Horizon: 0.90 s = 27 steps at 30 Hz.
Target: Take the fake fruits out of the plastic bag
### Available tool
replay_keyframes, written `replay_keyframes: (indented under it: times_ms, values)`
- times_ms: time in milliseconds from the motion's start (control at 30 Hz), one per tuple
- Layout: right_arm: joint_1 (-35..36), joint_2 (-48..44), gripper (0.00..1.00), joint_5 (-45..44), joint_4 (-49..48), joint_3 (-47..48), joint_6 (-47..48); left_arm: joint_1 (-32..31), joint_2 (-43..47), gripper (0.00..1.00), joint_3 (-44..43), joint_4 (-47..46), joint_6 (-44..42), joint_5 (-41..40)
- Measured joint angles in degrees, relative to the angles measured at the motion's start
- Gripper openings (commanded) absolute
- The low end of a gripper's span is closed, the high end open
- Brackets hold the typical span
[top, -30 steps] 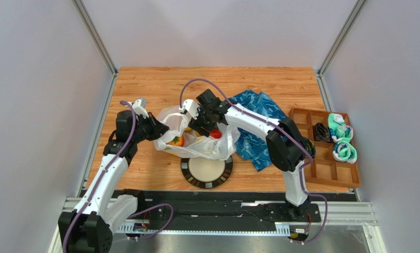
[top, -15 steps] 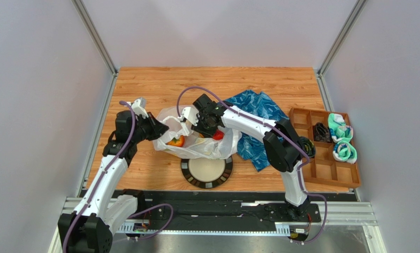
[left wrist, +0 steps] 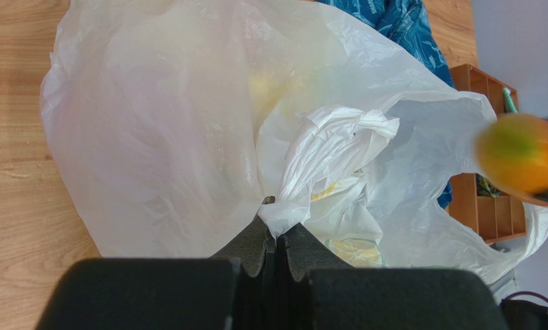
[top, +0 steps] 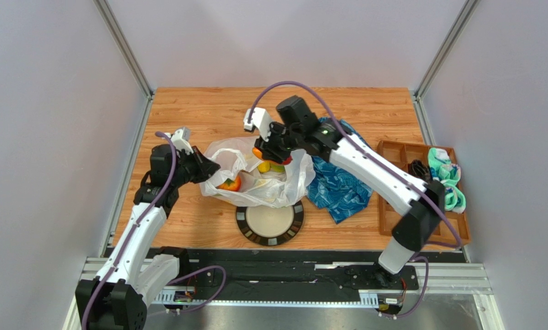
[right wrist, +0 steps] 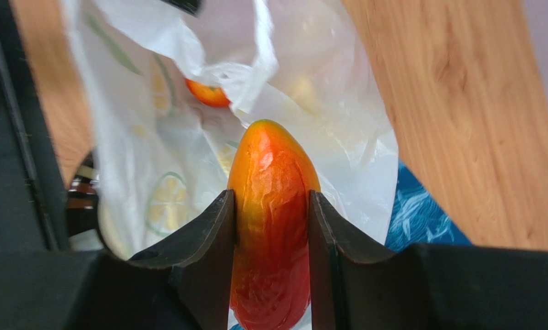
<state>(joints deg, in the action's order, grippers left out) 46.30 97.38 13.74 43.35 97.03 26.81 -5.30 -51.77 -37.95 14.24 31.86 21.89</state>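
Observation:
The translucent white plastic bag [top: 263, 185] lies open in the middle of the table. My left gripper [top: 204, 168] is shut on a bunched fold of the bag's rim [left wrist: 283, 216], holding it up. Above the bag's mouth, my right gripper [top: 270, 152] is shut on a red-orange mango-shaped fruit [right wrist: 273, 206], its fingers [right wrist: 215, 227] pressed on both sides. The same fruit [left wrist: 521, 152] shows blurred at the right of the left wrist view. An orange-red fruit [top: 230, 183] and a yellow one [top: 270, 167] still sit inside the bag; other fruits are hidden by the plastic.
A black-rimmed round plate [top: 270, 242] sits just in front of the bag. A crumpled blue patterned cloth [top: 339, 185] lies to the bag's right. A wooden compartment tray [top: 421, 213] with rolled green-white items [top: 445, 185] stands at the far right.
My right gripper closed on the mango-shaped fruit inside the bag and lifted it up and back, out over the bag's mouth. The left gripper kept its hold.

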Motion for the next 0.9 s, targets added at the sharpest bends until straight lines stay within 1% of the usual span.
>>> replay_keyframes:
  times_ms: [133,233,300,433,533,633,700,767,833,867,900]
  values:
    - [1.84,-10.97,0.14,6.34,-0.28,-4.94,1.92,0.00,0.00,0.00,-0.02,-0.26,0.00,-0.04]
    - [4.42,-17.25,0.14,9.55,1.16,-12.90,5.22,0.00,-0.02,0.00,-0.26,-0.42,0.00,-0.17]
    - [5.33,-18.86,0.14,11.54,2.64,-18.86,8.17,0.00,-0.04,0.00,-0.61,-0.39,-0.02,-0.37]
    - [5.88,-17.88,0.14,13.33,5.40,-27.63,13.94,0.00,-0.09,0.00,-1.25,-0.37,-0.20,-0.72]
    - [8.92,-17.42,0.14,13.40,5.29,-32.39,17.53,0.00,-0.13,0.00,-1.25,-0.20,-0.24,-1.05]
    - [11.45,-15.85,0.15,13.27,2.12,-34.93,18.58,0.00,-0.13,0.00,-1.25,-0.13,-0.50,-1.22]
    - [11.80,-14.05,0.15,12.22,-1.40,-35.89,18.14,0.00,-0.04,0.00,-1.25,0.11,-0.87,-1.42]
    - [11.74,-11.96,0.19,10.29,-6.25,-37.18,17.35,0.00,0.13,0.00,-1.22,0.15,-1.22,-1.53]
    - [11.67,-10.38,0.41,8.98,-9.14,-38.07,17.20,0.00,0.55,0.00,-1.22,0.17,-1.51,-1.68]
    - [11.65,-9.79,0.55,8.52,-10.05,-38.36,17.22,0.00,0.83,0.00,-1.20,0.17,-1.60,-1.70]
    - [11.65,-9.40,1.00,8.22,-10.67,-38.58,17.46,0.00,1.09,0.00,-1.20,0.13,-1.70,-1.73]
